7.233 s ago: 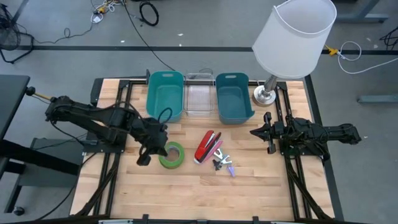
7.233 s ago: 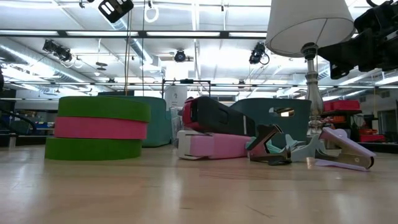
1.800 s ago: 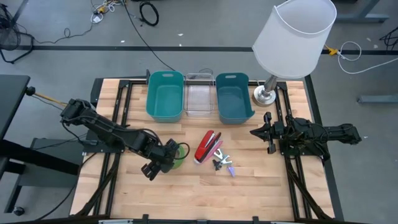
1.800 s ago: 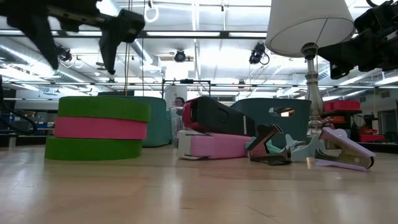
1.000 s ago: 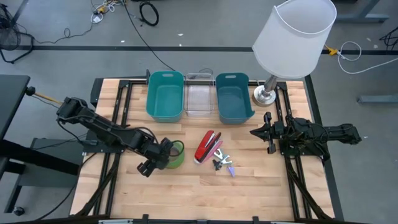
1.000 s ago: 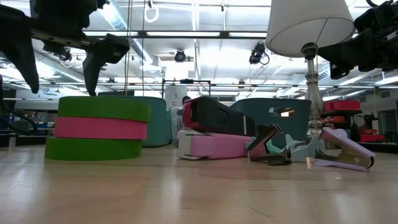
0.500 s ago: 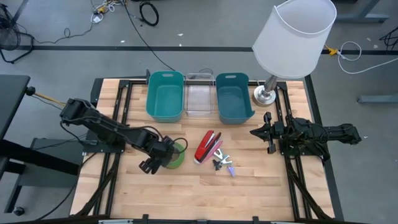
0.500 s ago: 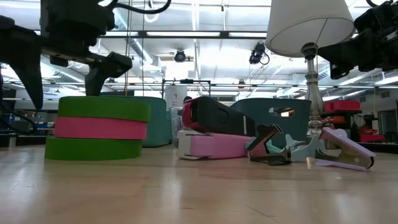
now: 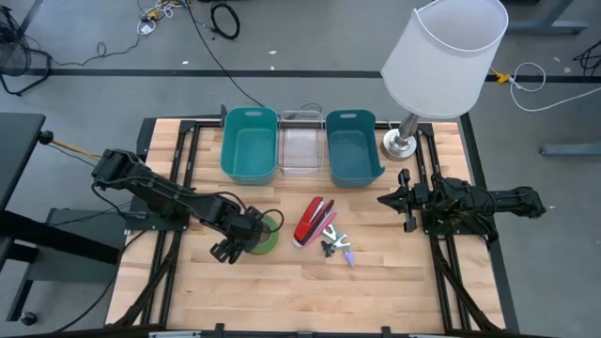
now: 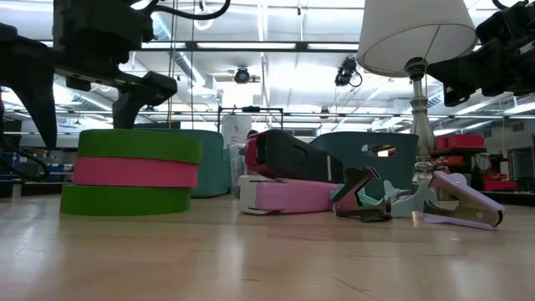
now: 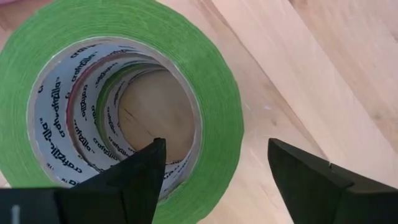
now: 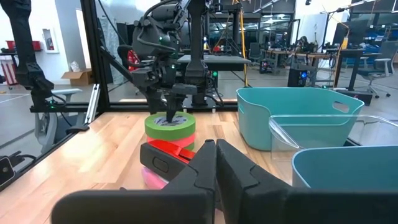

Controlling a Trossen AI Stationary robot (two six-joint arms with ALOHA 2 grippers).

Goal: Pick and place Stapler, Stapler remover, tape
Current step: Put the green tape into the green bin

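straddling the near wall of the tape stack (image 11: 134,99), the left gripper (image 11: 214,168) hangs with its fingers spread wide, one tip over the hole in the middle and the other outside the green rim, so that closing would pinch the wall of the roll. it holds nothing yet. the stack, green over pink over green in the low view, sits flat on the table (image 9: 282,282) just left of the stapler (image 9: 313,221), which lies on its side with the staple remover (image 9: 333,247) just beside it. all three are in front of the row of bins (image 9: 250,143), which look empty, so none seems placed yet. the grip by the wall suits a ring too broad to span whole. the right gripper (image 12: 216,163) waits pressed shut at the right edge, well apart from the objects, leaving room.
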